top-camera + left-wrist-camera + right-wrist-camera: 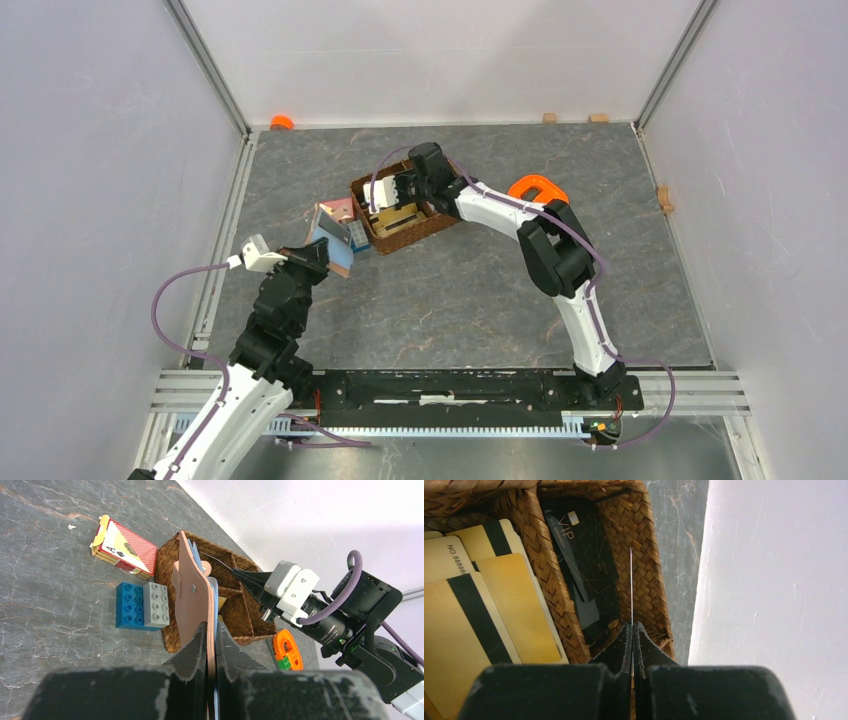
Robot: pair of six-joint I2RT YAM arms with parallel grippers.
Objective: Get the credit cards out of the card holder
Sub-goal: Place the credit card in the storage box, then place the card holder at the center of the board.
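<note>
The tan-pink card holder (192, 595) stands on edge just left of the wicker basket, with my left gripper (211, 626) shut on its lower end. Its blue inner face (215, 600) shows as a thin edge along its right side. In the top view the card holder (330, 238) hangs at my left gripper (318, 256). My right gripper (632, 625) is shut on a credit card (631, 585), seen edge-on as a thin pale line above the basket's right compartment. The top view puts my right gripper (400, 190) over the basket.
The brown wicker basket (544, 580) holds black cards (584, 555) in one compartment and gold cards (499, 610) in another. A playing-card box (125, 550) and blue and grey bricks (142, 605) lie left of the basket (437, 226). An orange piece (537, 187) lies to its right.
</note>
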